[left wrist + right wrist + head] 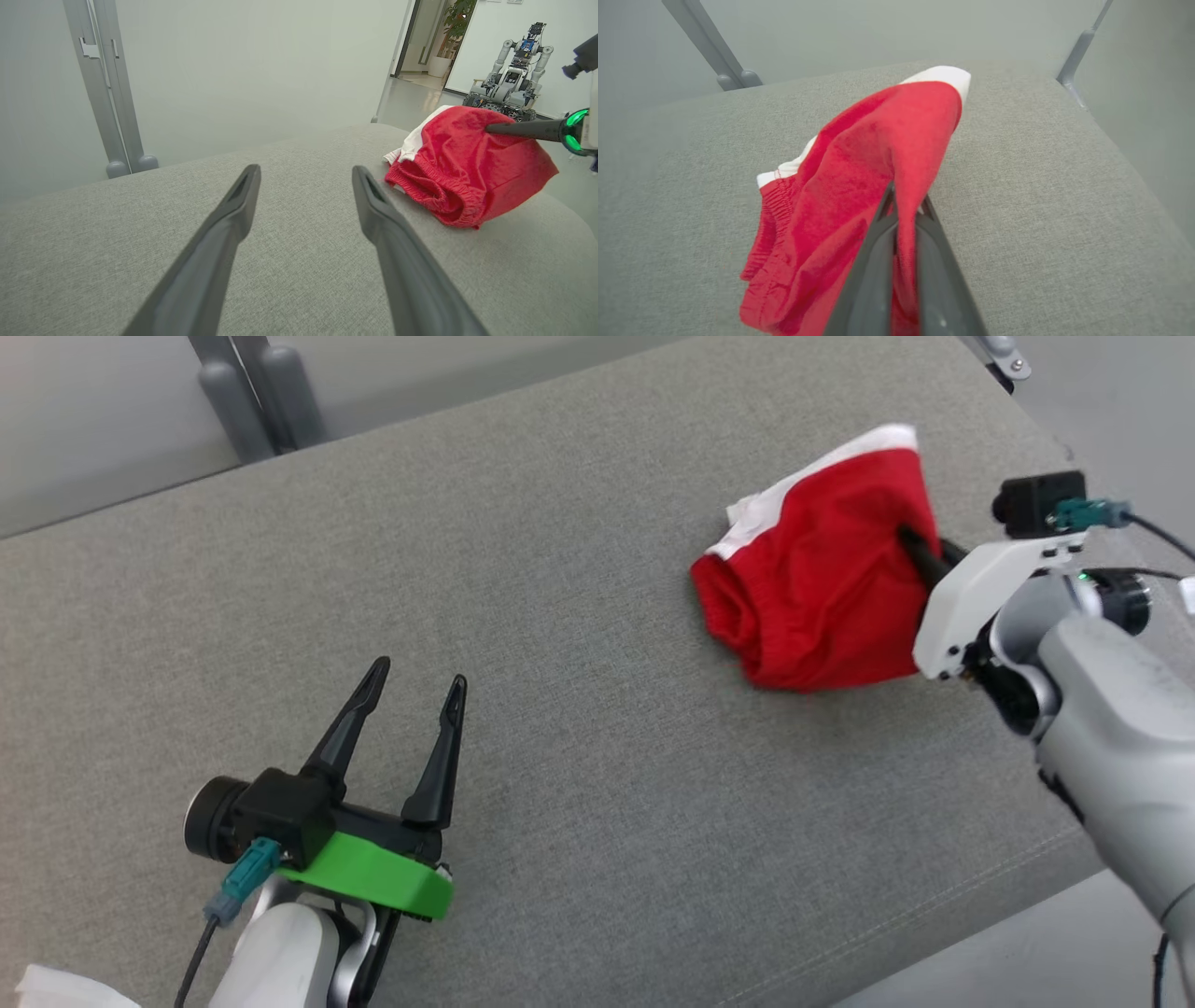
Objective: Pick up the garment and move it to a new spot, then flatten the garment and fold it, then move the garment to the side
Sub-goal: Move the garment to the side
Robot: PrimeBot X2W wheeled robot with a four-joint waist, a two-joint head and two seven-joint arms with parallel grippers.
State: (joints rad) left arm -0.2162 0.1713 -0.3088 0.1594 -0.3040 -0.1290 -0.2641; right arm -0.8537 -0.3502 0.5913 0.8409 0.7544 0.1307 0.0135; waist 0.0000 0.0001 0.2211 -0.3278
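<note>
The garment point(822, 569) is a pair of red shorts with white trim, bunched up at the right of the grey padded surface point(560, 663). My right gripper point(910, 543) is shut on a fold of its red cloth, which drapes over the fingers in the right wrist view point(906, 200); part of the garment is lifted, the rest hangs toward the surface. From the left wrist view the garment point(462, 168) shows at right with the right gripper's finger point(523, 129) poking into it. My left gripper point(415, 681) stands open at the lower left, nothing between its fingers point(306, 175), well apart from the garment.
Grey metal posts point(252, 392) stand beyond the far edge of the surface. The surface's right and near-right edges point(1074, 877) drop to the floor close to my right arm. Another robot point(509, 79) stands far off in the room. A white object point(56, 989) sits at the lower left corner.
</note>
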